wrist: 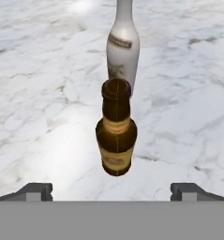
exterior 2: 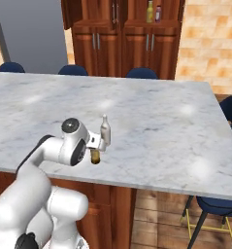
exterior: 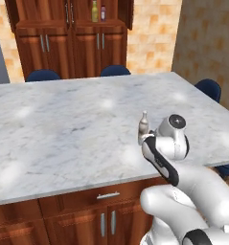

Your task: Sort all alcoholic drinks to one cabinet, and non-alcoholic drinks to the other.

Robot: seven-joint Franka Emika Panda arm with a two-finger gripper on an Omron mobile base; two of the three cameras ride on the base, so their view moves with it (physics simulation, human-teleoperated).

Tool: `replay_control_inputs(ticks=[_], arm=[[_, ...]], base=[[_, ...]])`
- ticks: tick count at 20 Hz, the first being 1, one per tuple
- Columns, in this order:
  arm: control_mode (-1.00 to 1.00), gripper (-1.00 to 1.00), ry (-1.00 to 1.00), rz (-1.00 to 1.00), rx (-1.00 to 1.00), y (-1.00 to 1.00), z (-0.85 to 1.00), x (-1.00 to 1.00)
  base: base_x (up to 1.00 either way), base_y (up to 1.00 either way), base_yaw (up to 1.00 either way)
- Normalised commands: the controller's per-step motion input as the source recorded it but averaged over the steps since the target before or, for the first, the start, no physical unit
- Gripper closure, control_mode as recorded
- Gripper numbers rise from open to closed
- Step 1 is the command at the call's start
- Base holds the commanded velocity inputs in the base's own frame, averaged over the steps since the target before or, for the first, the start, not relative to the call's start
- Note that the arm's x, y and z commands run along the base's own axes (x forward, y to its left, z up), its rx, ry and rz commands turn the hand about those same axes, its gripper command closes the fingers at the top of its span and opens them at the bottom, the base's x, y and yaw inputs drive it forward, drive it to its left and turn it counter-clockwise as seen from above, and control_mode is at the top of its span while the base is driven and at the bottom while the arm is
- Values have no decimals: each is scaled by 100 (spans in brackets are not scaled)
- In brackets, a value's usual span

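Marble counter [exterior: 63, 124]: amber bottle [wrist: 116, 136] upright, whitish bottle [wrist: 123, 49] just behind. Gripper [wrist: 111, 190] spread wide, empty, lined up on amber, presumably for grasp.

Rendered home kitchen. Big white-grey marble island counter [exterior: 63, 129] fills mid-frame, w/ reddish-brown drawers + doors w/ silver handles [exterior: 108, 195] at bottom. Blue chairs [exterior: 42, 75] tucked along far edge & right side. Tall wooden cabinet [exterior 2: 122, 39] at top centre, bottles on its shelf [exterior 2: 150, 11]. Tan tiled wall [exterior: 152, 33] upper right; wood plank floor [exterior 2: 158, 221] lower right.
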Motion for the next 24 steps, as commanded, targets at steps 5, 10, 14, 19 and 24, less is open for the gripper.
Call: replay_control_inputs(ticks=[5, 10, 14, 19, 24], arm=[[-100, -100, 0, 0, 0, 0, -11, 30], [-100, -100, 0, 0, 0, 0, -20, 34], [-100, -100, 0, 0, 0, 0, -20, 31], [-100, -100, 0, 0, 1, -3, -18, 28], [-100, -100, 0, 0, 2, -3, -17, 21]], base=[[0, 0, 0], [0, 0, 0], [0, 0, 0], [0, 0, 0], [0, 0, 0]])
